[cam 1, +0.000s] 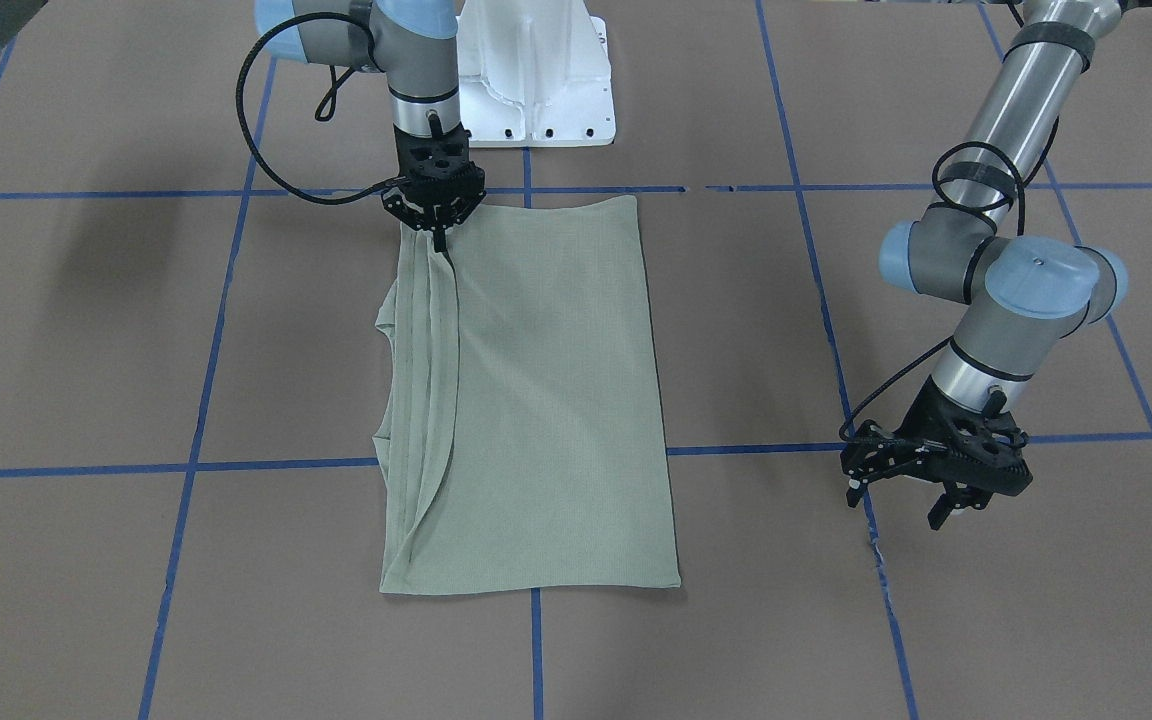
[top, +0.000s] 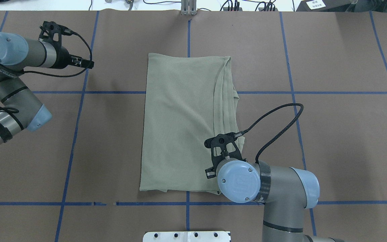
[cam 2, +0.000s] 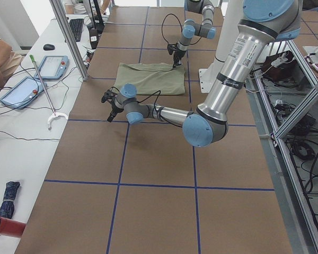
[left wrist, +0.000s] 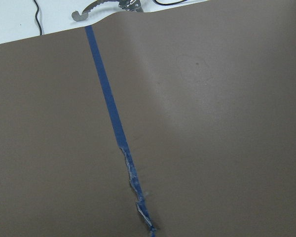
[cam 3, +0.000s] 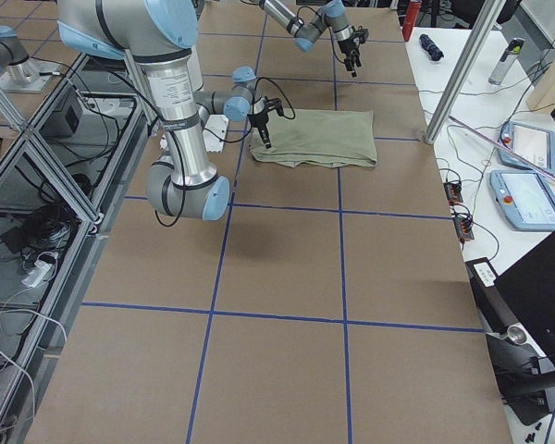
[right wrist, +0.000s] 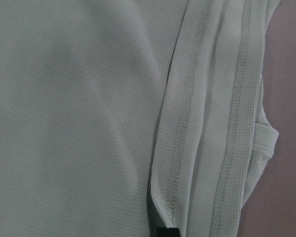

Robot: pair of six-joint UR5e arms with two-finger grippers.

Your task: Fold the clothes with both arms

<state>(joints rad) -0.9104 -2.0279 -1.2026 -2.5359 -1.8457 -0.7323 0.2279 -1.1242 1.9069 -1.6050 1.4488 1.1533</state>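
Brown table cover point(top: 113, 151) everywhere, crossed by blue tape lines point(top: 314, 92), one strip point(left wrist: 133, 177) frayed; alongside, a white desk point(cam 2: 21, 153) carrying two tablets point(cam 2: 21, 91), a keyboard point(cam 2: 77, 29), a mouse point(cam 2: 49, 47).

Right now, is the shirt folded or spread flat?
Folded: the shirt lies as a narrow rectangle, layered edges stacked along the side by the right tool.

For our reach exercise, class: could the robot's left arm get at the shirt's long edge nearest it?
Probably yes. The left gripper hangs open over bare table beside the shirt, nothing lies between, and the right gripper is at the opposite edge.
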